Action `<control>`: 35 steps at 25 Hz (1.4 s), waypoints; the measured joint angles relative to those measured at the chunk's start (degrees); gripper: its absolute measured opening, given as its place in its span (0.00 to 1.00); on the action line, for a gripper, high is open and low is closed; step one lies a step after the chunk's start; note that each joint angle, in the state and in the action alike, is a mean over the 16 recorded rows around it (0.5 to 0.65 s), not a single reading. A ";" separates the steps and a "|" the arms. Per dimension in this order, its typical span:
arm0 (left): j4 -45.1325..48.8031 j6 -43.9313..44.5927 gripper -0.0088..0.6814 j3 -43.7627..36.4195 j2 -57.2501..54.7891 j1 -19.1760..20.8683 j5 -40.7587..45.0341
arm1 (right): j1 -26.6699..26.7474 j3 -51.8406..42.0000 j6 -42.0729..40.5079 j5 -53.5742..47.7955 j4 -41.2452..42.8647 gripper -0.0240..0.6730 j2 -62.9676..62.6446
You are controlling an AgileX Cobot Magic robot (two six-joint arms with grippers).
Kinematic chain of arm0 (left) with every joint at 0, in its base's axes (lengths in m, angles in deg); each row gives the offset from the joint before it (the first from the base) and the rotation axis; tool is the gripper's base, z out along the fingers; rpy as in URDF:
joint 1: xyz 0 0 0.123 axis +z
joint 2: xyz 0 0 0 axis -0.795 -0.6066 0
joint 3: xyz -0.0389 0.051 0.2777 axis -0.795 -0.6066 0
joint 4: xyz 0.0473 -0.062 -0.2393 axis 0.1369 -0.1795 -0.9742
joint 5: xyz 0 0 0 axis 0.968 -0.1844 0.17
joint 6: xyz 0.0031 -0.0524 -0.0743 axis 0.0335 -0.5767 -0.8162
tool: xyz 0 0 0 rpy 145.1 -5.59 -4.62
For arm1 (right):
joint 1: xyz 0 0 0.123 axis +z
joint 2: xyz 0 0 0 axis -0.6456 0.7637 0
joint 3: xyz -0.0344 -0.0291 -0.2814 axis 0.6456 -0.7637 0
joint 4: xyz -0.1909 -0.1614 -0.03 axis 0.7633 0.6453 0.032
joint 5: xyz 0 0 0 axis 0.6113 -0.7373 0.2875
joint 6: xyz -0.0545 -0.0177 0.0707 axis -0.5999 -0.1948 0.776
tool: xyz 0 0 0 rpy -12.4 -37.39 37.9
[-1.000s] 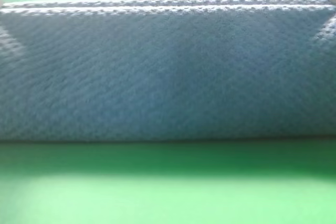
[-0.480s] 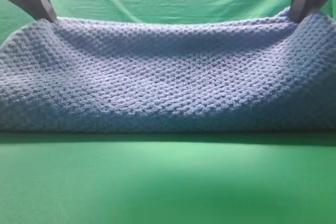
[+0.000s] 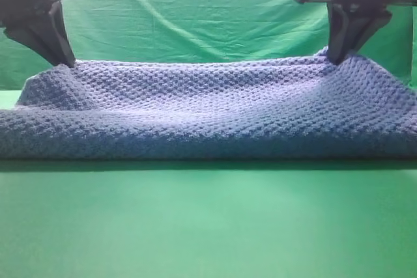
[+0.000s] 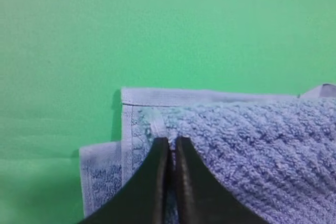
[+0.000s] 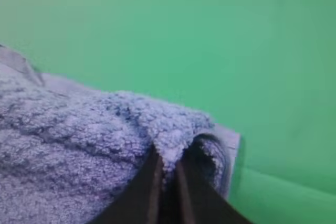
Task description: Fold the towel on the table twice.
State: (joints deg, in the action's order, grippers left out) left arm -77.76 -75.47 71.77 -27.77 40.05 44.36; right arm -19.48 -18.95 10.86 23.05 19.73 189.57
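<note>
Exterior high view shows you the blue-grey waffle-weave towel (image 3: pixel 208 118) lying folded across the smooth bright green surface (image 3: pixel 208 226), its far corners lifted: your left gripper (image 3: pixel 65 62) and right gripper (image 3: pixel 337 60) each have fingers (image 4: pixel 157 182) pinched tight on a corner.

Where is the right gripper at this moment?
In the exterior high view the right gripper is at the upper right, pinching the far right corner of the towel above the table.
</note>
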 joint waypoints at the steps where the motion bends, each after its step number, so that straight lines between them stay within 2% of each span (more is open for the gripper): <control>1: 0.00 0.06 0.01 0.01 -0.30 0.00 -0.54 | -0.07 0.20 -0.01 0.42 0.00 0.03 0.58; 5: 0.00 1.06 0.03 0.05 -1.12 0.00 -2.28 | -0.19 0.59 -0.04 2.11 0.02 0.06 2.22; 8: 0.02 2.37 0.11 0.06 -1.46 0.00 -3.13 | -0.23 0.63 -0.07 3.18 0.07 0.14 2.88; 13: 0.77 4.71 0.37 0.06 -1.44 0.00 -3.72 | -0.30 1.30 -0.10 2.81 0.20 0.40 3.36; 18: 2.06 6.85 0.63 0.49 0.56 0.00 -2.47 | -0.36 4.37 -0.14 -2.46 0.36 0.68 3.46; 22: 3.19 7.43 0.72 1.69 4.06 0.00 0.43 | -0.39 9.13 -0.16 -10.24 0.45 0.82 3.44; 24: 3.80 7.48 0.70 2.50 6.41 0.00 2.54 | -0.39 12.05 -0.17 -14.77 0.40 0.85 3.29; 26: 4.30 7.50 0.62 3.36 9.14 0.00 4.98 | -0.39 15.02 -0.17 -19.17 0.26 0.84 2.85; 32: 4.99 7.54 0.28 5.82 18.14 0.00 13.36 | -0.39 22.38 -0.17 -29.88 -0.48 0.72 -0.76; 35: 5.23 7.57 0.15 6.60 22.27 0.00 17.74 | -0.41 24.43 -0.17 -33.31 -1.18 0.64 -3.82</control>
State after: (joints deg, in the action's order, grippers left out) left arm -72.53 -67.91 78.37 -5.49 40.05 62.10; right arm -19.90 5.48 10.68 -10.26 18.54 185.75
